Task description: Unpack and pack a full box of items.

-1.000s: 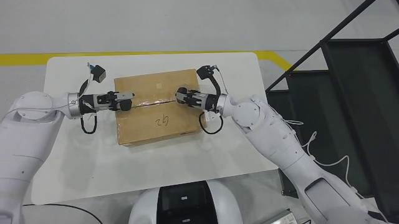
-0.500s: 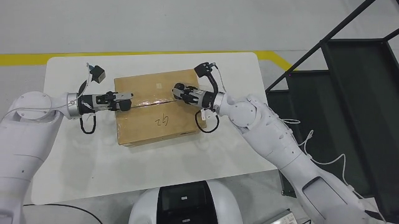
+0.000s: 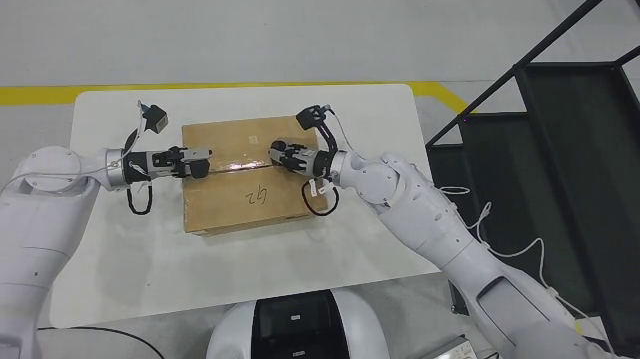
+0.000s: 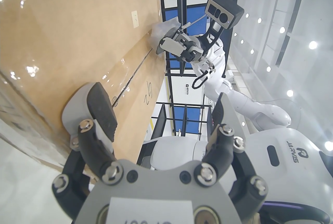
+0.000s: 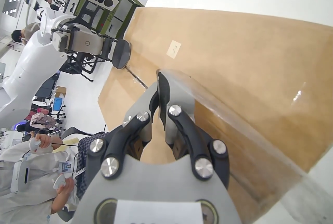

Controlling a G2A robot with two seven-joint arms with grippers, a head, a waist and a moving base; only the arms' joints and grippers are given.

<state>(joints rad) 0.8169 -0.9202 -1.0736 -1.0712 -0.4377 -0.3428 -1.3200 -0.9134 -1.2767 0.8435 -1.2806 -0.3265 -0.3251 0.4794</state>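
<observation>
Right tool was clamped on the clear tape, lifted off the cardboard box mid-bench; left tool gaped at the seam. I judged the tape flimsy and sticky: best held by its free end.

The box sits in the middle of the table. The left gripper rests at the left end of its top seam, the right gripper right of centre, pinching the tape

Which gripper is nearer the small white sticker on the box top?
Right. The right gripper pinches clear tape just beside the small white paper sticker; the left gripper rests open at the brown cardboard box's opposite edge.
</observation>
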